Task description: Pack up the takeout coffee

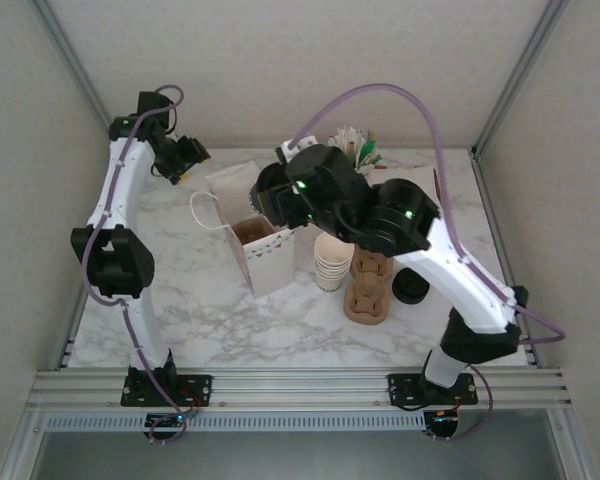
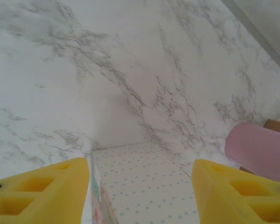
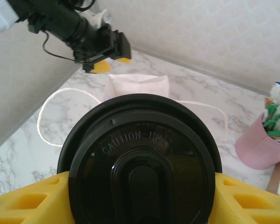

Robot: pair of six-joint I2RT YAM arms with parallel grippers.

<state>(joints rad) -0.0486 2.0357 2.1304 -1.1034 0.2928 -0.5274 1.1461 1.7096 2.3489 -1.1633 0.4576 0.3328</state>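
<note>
The takeout coffee fills the right wrist view, its black lid [image 3: 140,163] facing the camera and the paper cup hidden beneath it. My right gripper [image 3: 140,205] is shut on it, a yellow finger [image 3: 28,205] on each side. In the top view that gripper [image 1: 280,200] hangs over the open white paper bag [image 1: 265,262]. My left gripper [image 1: 183,160] is in the air behind and left of the bag. Its yellow fingers [image 2: 42,186] stand apart, with nothing between them; the bag's dotted wall [image 2: 144,186] is farther off.
A stack of cream cups [image 1: 332,262], brown cardboard carriers [image 1: 368,290] and a loose black lid [image 1: 410,286] sit right of the bag. A pink holder [image 3: 256,149] with packets stands at the back right. The bag's string handle [image 1: 205,215] loops out to the left.
</note>
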